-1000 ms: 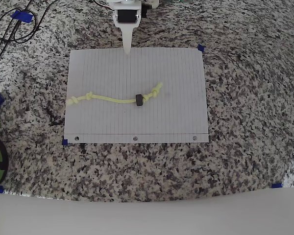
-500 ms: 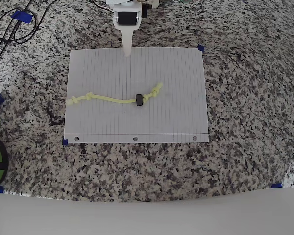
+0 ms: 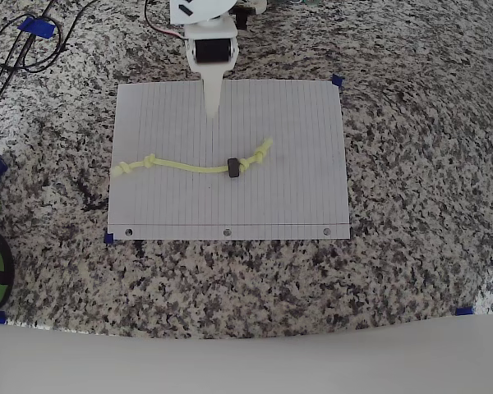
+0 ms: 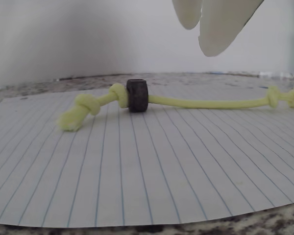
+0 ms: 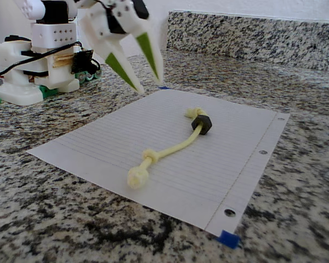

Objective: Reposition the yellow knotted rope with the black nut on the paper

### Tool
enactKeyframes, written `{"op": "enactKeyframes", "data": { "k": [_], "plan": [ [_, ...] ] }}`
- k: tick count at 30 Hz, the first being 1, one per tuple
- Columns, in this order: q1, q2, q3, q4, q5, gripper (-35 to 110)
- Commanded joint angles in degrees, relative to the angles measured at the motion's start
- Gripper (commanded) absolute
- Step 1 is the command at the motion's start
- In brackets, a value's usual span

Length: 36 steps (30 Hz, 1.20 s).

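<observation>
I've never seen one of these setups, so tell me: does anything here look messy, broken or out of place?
Nothing stands out. The yellow knotted rope lies loosely curved on the paper, the black nut threaded near one end. The gripper hovers above, open, touching nothing.

A pale yellow-green rope (image 3: 189, 166) threaded through a black nut (image 3: 233, 167) lay on white blue-lined paper (image 3: 296, 123) over speckled grey-black-white granite (image 3: 411, 164), blue tape (image 3: 337, 80) at one o'clock, while the white gripper (image 5: 148, 83) showed green-faced fingers (image 5: 120, 68).
</observation>
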Motion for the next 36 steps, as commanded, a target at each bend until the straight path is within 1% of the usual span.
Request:
{"op": "enactKeyframes", "data": {
  "k": [1, 5, 7, 10, 12, 18, 21, 25, 32, 36],
  "plan": [
    [0.8, -6.2, -5.3, -2.8, 13.4, 31],
    [1.2, -12.8, -10.4, -4.0, 18.9, 30],
    [0.6, -15.8, -12.0, -5.4, 21.0, 27],
    [-1.1, -19.8, -15.0, -4.4, 25.0, 26],
    [-1.5, -22.6, -17.7, -3.9, 25.3, 24],
    [-5.4, -31.2, -27.4, 2.3, 25.3, 25],
    [-7.8, -33.6, -28.3, 3.0, 25.3, 35],
    [-10.9, -35.6, -29.2, 3.2, 25.3, 38],
    [-14.3, -38.5, -31.5, 4.0, 25.0, 38],
    [-13.9, -39.7, -31.6, 3.9, 25.2, 34]
  ]
}}
